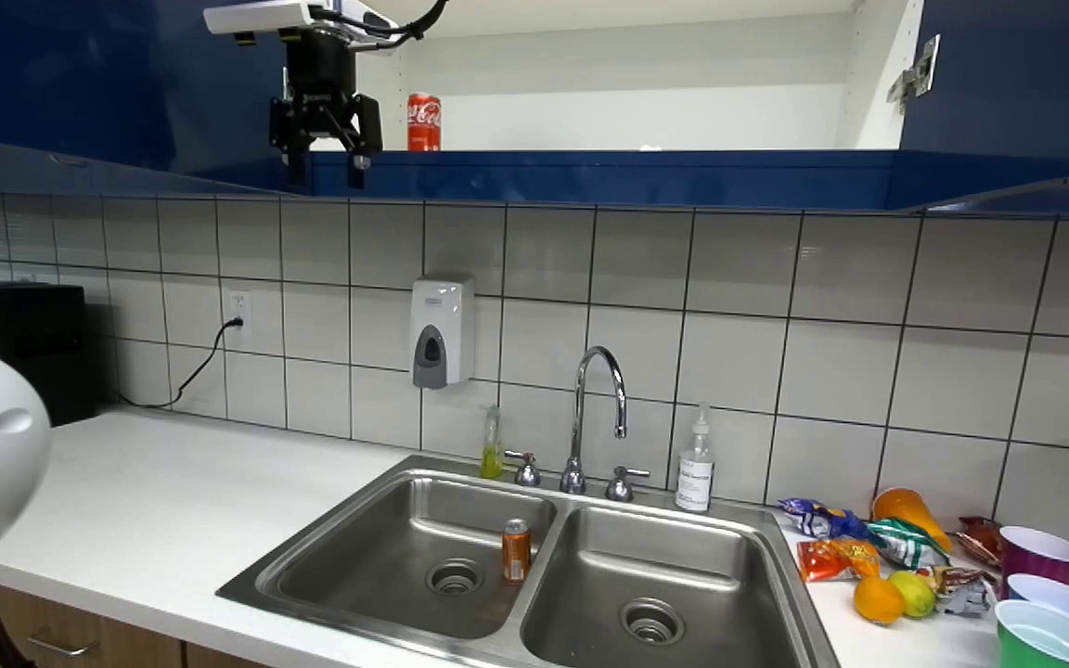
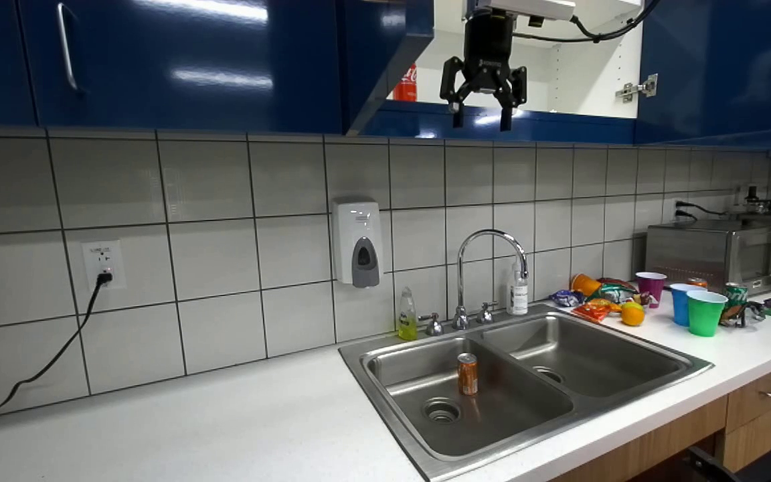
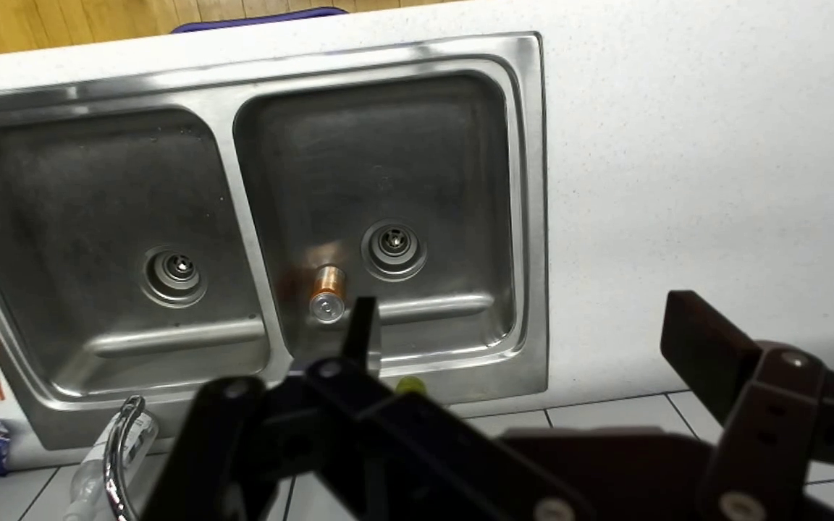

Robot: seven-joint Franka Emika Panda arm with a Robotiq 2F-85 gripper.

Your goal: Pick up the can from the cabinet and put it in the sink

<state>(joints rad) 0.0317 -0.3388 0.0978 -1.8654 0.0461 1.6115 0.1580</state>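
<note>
Red with white lettering, the cola can [image 1: 423,122] stands upright inside the open cabinet [image 1: 627,121], its base hidden behind the blue front edge [image 1: 627,176] in both exterior views. The gripper [image 1: 326,173] points down in front of that cabinet, apart from the can, its 2 fingers [image 3: 706,347] spread wide; in the wrist view, the edge of the sink [image 3: 533,217] and the white counter [image 3: 677,181] show between the tips. The sink is stainless, with 2 basins and 1 drain [image 1: 454,577] in each. An orange can [image 1: 516,551] stands upright in the left-hand basin [image 1: 358,575], as both exterior views show it, just beside the drain and near the divider [image 3: 230,159]. Behind the basins a chrome faucet [image 1: 578,408] arches up between 2 lever handles [image 1: 619,487]. To the left of these in both exterior views, a slim bottle of yellow-green liquid [image 1: 491,456] stands on the sink's back rim; to the right, a clear pump bottle [image 1: 695,481] with a white label. A white dispenser [image 1: 442,320] with a grey front hangs on the tiled wall [image 1: 316,320] above. On the counter past the right-hand basin [image 2: 606,355] lie crumpled snack bags [image 1: 817,520], an orange fruit [image 1: 879,600], a lime [image 1: 913,594] and a tipped orange cup [image 1: 906,512]. Close by, a purple cup [image 2: 651,289], a blue cup [image 2: 680,304] and a green cup [image 2: 704,314] stand upright, near a countertop oven [image 2: 687,258]. At the far left in an exterior view, a black machine [image 1: 43,357] sits on the counter.
</note>
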